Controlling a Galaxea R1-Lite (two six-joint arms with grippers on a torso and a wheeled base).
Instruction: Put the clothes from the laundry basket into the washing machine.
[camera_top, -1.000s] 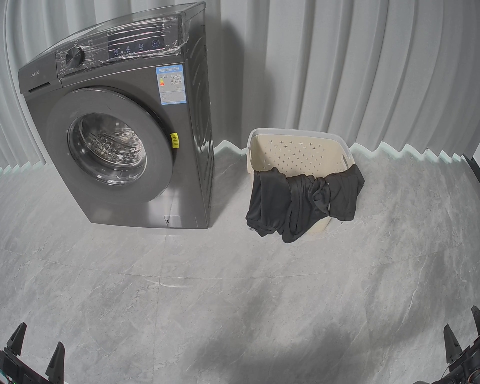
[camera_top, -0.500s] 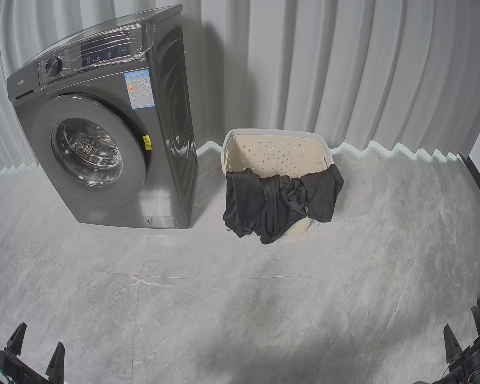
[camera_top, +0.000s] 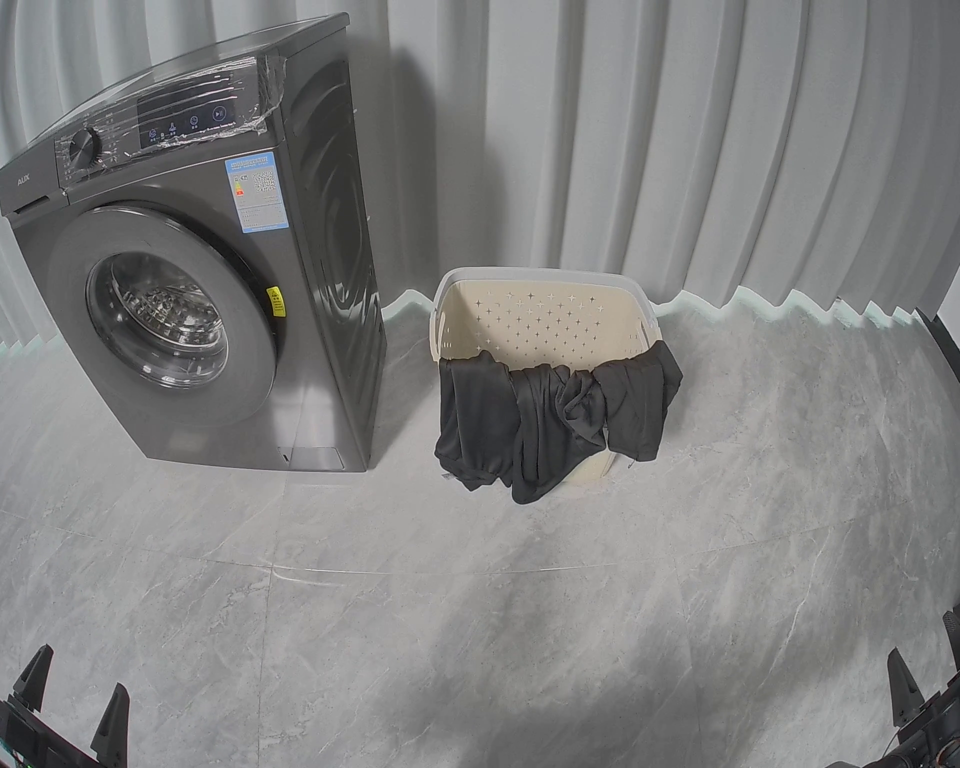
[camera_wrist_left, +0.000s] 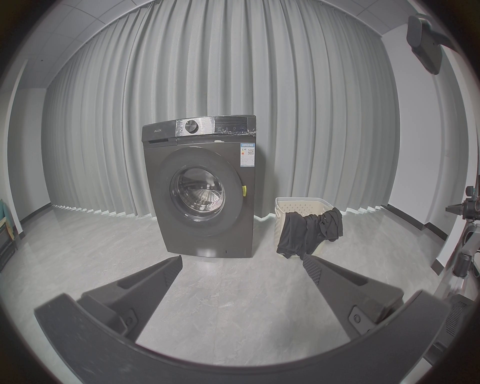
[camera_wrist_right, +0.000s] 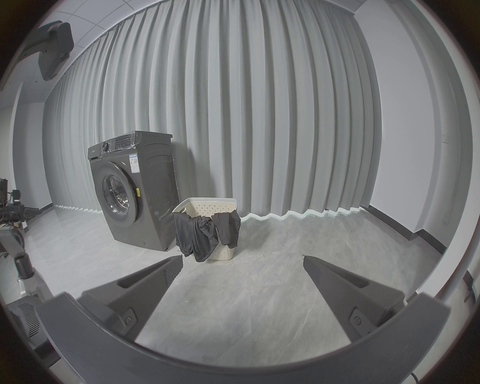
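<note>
A cream laundry basket (camera_top: 540, 310) stands on the floor to the right of a dark grey washing machine (camera_top: 190, 260) whose round door is closed. Dark clothes (camera_top: 550, 415) hang over the basket's front rim. The same machine (camera_wrist_left: 202, 185), basket (camera_wrist_left: 300, 205) and clothes (camera_wrist_left: 307, 232) show far ahead in the left wrist view, and again as machine (camera_wrist_right: 132, 187), basket (camera_wrist_right: 207, 207) and clothes (camera_wrist_right: 205, 232) in the right wrist view. My left gripper (camera_top: 72, 690) is open at the lower left, empty. My right gripper (camera_top: 930, 665) is open at the lower right, empty. Both are far from the basket.
Pale pleated curtains (camera_top: 650, 140) run along the back wall behind the machine and basket. Grey marble-look floor (camera_top: 480, 620) stretches wide between me and them. A dark baseboard (camera_top: 940, 330) sits at the far right.
The head view has shifted, so the washing machine and basket sit further left in the picture. Both grippers stay in the same spots, open.
</note>
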